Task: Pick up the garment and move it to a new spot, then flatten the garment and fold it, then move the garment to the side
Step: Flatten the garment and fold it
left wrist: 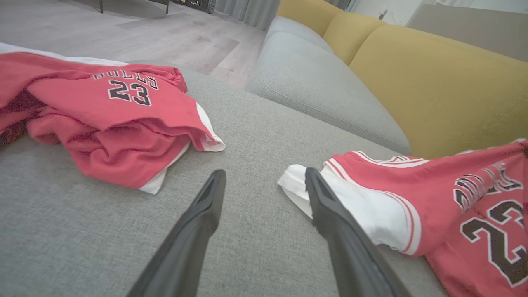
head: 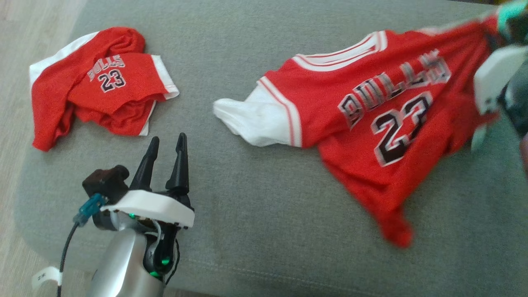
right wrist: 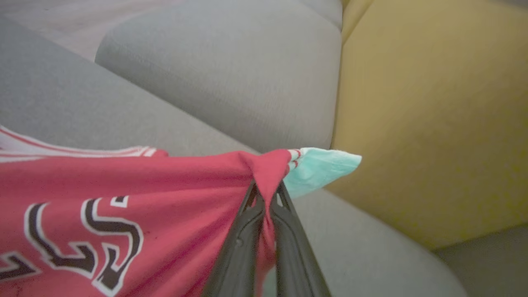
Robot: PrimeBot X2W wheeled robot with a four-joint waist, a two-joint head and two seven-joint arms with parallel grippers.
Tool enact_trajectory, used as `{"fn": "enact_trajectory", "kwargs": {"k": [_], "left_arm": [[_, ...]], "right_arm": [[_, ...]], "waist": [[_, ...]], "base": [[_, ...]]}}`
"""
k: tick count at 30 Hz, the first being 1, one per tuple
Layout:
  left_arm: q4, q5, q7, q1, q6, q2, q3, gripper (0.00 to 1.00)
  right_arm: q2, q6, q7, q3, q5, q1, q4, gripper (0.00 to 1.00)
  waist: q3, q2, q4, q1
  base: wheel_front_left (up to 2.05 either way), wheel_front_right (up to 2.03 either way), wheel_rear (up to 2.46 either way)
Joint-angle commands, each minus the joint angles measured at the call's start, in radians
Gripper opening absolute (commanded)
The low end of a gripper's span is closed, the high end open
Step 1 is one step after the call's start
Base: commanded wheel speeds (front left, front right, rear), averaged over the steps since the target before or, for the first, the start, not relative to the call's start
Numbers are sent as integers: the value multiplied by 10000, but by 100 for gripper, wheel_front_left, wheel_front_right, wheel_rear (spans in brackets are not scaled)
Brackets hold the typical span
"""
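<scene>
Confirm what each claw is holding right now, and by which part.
Right claw is shut on the large jersey, pinching a bunched red corner beside its trim. Left claw is open, holding nothing.

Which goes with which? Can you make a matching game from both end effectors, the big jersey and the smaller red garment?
Column one:
1 left end effector
2 right end effector
3 big jersey
4 smaller red garment

Column two:
A crumpled, left side of the grey cushion
B open, empty
C shut on red cloth
D stretched toward one pinched edge

Pairs: 1-B, 2-C, 3-D, 4-A.
</scene>
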Motion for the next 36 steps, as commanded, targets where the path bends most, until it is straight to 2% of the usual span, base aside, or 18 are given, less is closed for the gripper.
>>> {"fn": "enact_trajectory", "kwargs": {"k": [1,5,10,11,12,17,24,30,36], "left_arm": [[-323,-61,-122,-487,37,121,257,100],[-339,-165,-122,-538,46,120,152,100],[-361,-229,-122,-545,62,120,72,100],[-362,-245,-122,-549,74,120,68,100],[-368,-260,-122,-554,81,120,64,100],[-414,-285,-122,-525,161,120,92,100],[-415,-160,-122,-464,169,120,355,100],[-507,63,-122,-260,176,120,608,100],[-696,173,-122,-70,227,120,758,100]], "right_arm": [[-236,19,-399,399,-248,-595,-351,0],[-722,19,-1458,1264,-938,-1674,1,0],[-764,19,-2149,1768,-1591,-2695,824,0],[-744,19,-2237,1829,-1720,-2823,1027,36],[-692,19,-2292,1782,-1791,-2917,1245,100],[-110,19,-2384,785,-1883,-2700,2302,100],[514,19,-3042,-274,-1841,-1822,2524,100],[1228,19,-3977,-1223,-1734,-792,1894,100],[1970,19,-4392,-1760,-1416,729,489,100]], "waist": [[77,0,136,0],[186,0,401,0],[300,0,637,0],[324,0,665,0],[348,0,686,0],[375,0,540,0],[-21,0,-106,0],[-627,0,-1049,0],[-1122,0,-1835,0]], "base": [[0,0,0],[0,0,0],[0,0,0],[0,0,0],[0,0,0],[0,0,0],[0,0,0],[0,0,0],[0,0,0]]}}
